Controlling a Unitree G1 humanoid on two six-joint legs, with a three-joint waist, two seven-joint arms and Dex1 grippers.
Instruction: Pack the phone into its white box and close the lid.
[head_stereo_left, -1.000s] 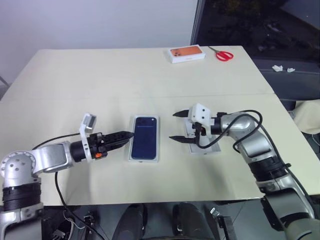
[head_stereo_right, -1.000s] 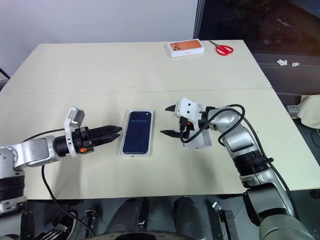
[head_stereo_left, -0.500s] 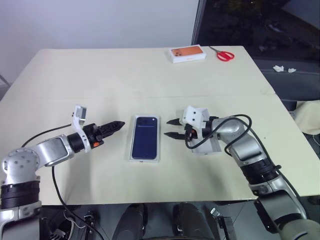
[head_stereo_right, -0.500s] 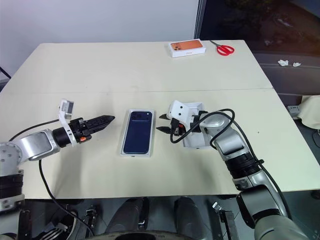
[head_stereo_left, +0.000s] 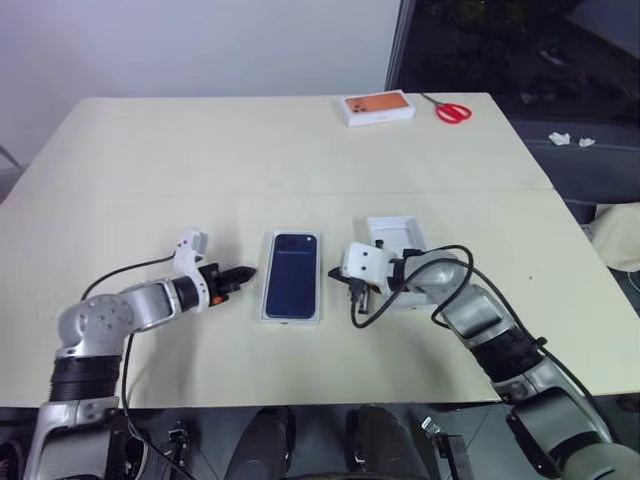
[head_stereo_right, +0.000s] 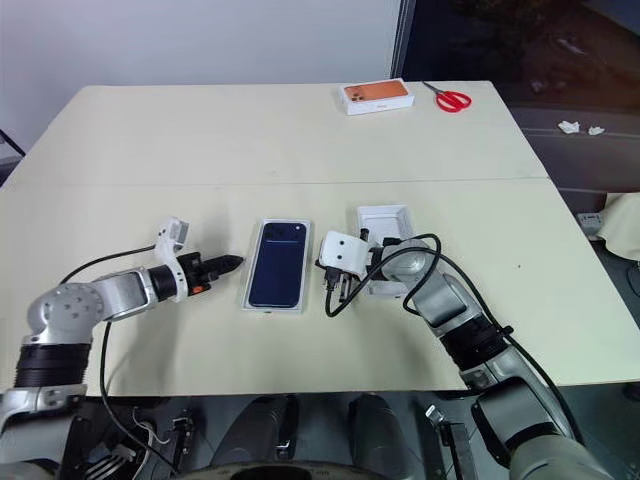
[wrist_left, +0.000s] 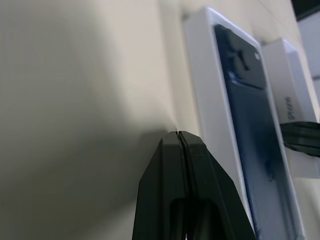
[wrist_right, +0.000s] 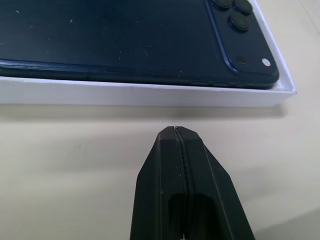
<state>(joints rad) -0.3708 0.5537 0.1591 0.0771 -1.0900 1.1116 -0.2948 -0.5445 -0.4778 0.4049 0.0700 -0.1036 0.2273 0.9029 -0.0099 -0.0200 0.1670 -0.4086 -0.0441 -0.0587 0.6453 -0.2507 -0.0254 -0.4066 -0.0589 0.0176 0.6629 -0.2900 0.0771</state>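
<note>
left gripper (head_stereo_left: 243, 272): has dropped low over the table (head_stereo_left: 150, 160) and pressed its fingers tightly together over the last second; it has hold of nothing, tip just left of the white box (head_stereo_left: 268, 296).
phone (head_stereo_left: 292, 274): lies back-up inside the white box at the near middle of the table, camera cluster at the far end, seemingly not quite sunk below the rim.
right gripper (wrist_right: 174, 131): has likewise come down and in from the right and clamped together, empty, tip just short of the box's right wall.
meaning: both tips flank the box; likely squaring it up or nudging the phone home before the lid goes on.
lid (head_stereo_left: 398, 240): lies open side up just right of the box, partly behind the right arm; not yet fitted.
far right: an orange-topped box (head_stereo_left: 378, 106) and red scissors (head_stereo_left: 450, 111), well apart from the work.
in the way: the right arm's cable (head_stereo_left: 420, 270) drapes over the lid.
</note>
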